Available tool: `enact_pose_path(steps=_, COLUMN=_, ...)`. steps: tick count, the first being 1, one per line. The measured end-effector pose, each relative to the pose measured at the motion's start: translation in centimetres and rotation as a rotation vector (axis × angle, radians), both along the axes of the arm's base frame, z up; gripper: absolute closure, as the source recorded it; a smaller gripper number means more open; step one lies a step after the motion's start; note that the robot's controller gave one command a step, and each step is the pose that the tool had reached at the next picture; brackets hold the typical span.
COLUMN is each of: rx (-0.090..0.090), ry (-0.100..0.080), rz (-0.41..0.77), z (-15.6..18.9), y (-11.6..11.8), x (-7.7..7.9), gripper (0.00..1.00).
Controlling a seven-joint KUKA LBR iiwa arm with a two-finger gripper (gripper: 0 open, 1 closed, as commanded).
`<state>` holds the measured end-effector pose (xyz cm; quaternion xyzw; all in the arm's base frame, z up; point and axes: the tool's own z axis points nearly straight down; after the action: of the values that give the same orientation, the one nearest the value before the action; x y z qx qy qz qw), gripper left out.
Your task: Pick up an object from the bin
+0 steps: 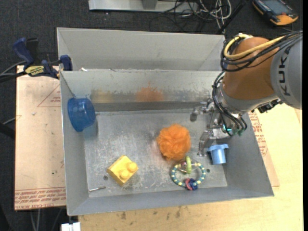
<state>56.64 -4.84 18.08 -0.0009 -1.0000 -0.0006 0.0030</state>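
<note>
"ku" readable on the grey arm point(288, 78), claw point(201, 126) spread wide, small blue cup point(217, 154) just below it, fluffy orange pouf point(174, 141) beside its left

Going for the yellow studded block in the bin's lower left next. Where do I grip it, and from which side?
Probably take the yellow block across its two flat side faces, coming straight down from above. It lies skewed to the bin walls, so turn the wrist to match. Its top is studded and uneven; bare floor around it leaves room.

Orange wrist cover point(245, 78), looped yellow cables point(234, 44), grey lettered arm point(290, 73).
</note>
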Motion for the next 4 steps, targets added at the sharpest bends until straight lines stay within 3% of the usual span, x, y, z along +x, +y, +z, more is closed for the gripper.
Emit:
enact_pose_path(steps=1, rx=-0.001, ry=-0.007, rz=0.001, z=0.4, y=0.0, x=0.2, gripper=0.0)
enact_pose_path(steps=2, rx=-0.003, ry=-0.014, rz=0.147, z=-2.2, y=3.0, x=1.5, gripper=0.0)
enact_pose_path(steps=3, rx=0.002, ry=-0.008, rz=0.285, z=-3.9, y=5.6, x=2.2, gripper=0.0)
enact_pose_path(steps=4, rx=0.001, ry=-0.008, rz=0.32, z=-5.8, y=5.4, x=2.6, gripper=0.0)
